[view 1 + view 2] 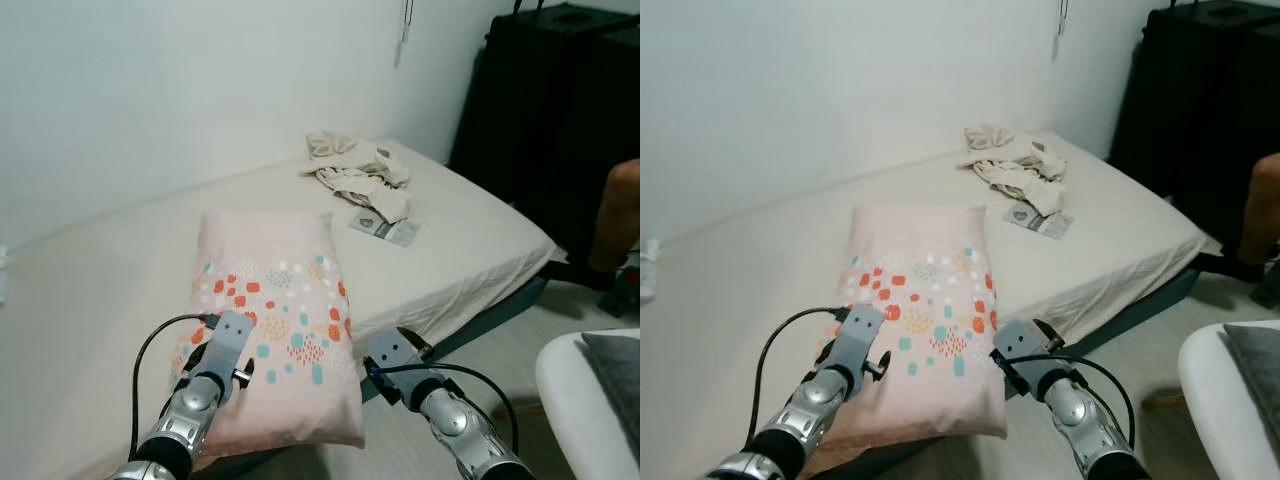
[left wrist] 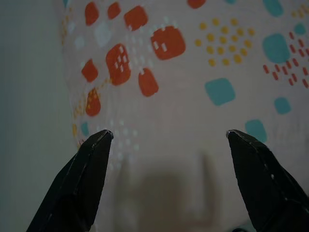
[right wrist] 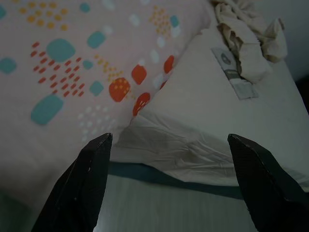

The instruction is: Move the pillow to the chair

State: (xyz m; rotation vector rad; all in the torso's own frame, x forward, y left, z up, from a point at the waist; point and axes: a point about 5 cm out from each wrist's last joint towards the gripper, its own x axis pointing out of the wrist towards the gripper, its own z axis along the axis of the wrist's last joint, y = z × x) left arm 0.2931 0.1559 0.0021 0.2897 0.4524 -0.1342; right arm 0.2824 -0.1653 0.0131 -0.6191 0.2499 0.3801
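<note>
Left eye view: pillow (image 1: 272, 320) lies flat on the bed (image 1: 110, 290), pale pink with orange, teal and yellow blotches, its near end hanging a little over the bed's front edge. Left gripper (image 2: 166, 145) hangs just above the pillow's near left part, fingers spread wide, nothing between them; its shadow falls on the fabric below. Right gripper (image 3: 169, 150) sits off the pillow's near right corner, over the bed edge, fingers also spread wide and holding nothing; past them, rumpled sheet and the dark teal bed base. Neither gripper touches the pillow as far as I can tell. Further back on the bed: a heap of cream clothes (image 1: 358, 172) and a small flat packet (image 1: 384, 227) just beside it, both well apart from the pillow. White chair (image 1: 590, 395) with a grey cushion at lower right, across a strip of floor from the bed. Black suitcases (image 1: 555, 90) at upper right, part of a person (image 1: 615, 225) at the right edge.
</note>
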